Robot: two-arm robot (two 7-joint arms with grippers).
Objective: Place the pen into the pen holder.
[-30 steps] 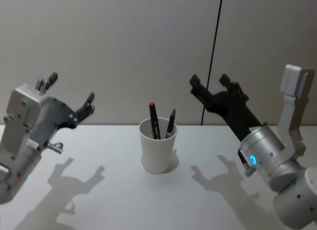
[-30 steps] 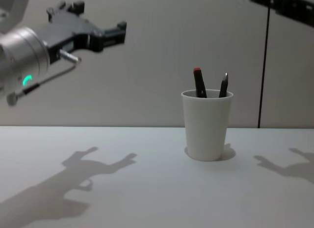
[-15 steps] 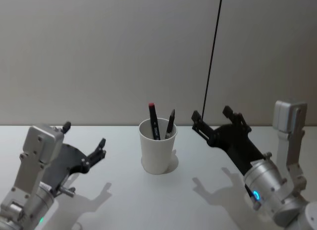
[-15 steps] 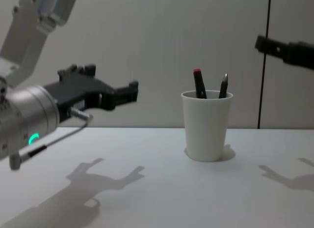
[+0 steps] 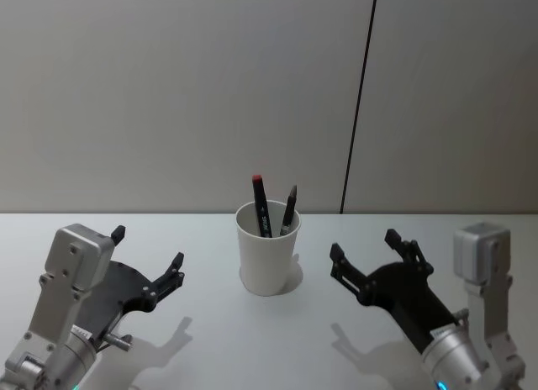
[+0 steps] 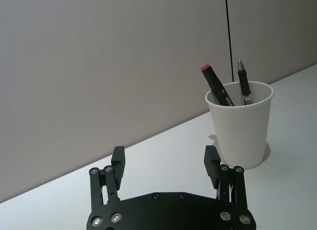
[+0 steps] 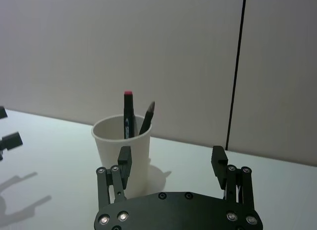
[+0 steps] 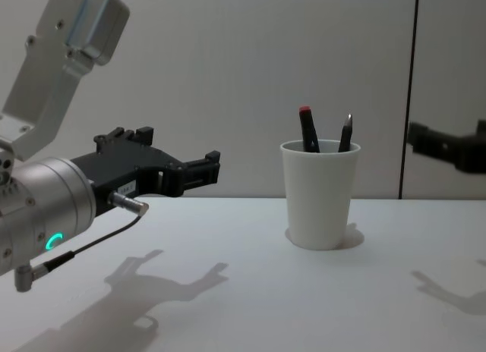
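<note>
The pen holder [image 5: 269,254], a white tapered cup, stands upright mid-table. Two pens stand inside it: a black marker with a red cap [image 5: 261,205] and a dark pen [image 5: 289,208], both leaning slightly. My left gripper [image 5: 148,247] hovers low over the table to the cup's left, open and empty. My right gripper [image 5: 363,245] hovers to the cup's right, also open and empty. In the left wrist view, the pen holder [image 6: 240,125] lies beyond the left gripper [image 6: 164,155]. In the right wrist view, the pen holder [image 7: 111,145] stands just past the right gripper [image 7: 172,155].
The white table [image 5: 210,339] is bare around the cup and carries the arms' shadows. A plain grey wall with a thin black vertical seam [image 5: 357,104] rises behind it. In the chest view, the left gripper [image 8: 178,146] reaches in from the left.
Both arms have dropped from a raised pose to just above the table, either side of the cup. Both grippers stay open. The cup and its pens have not moved.
</note>
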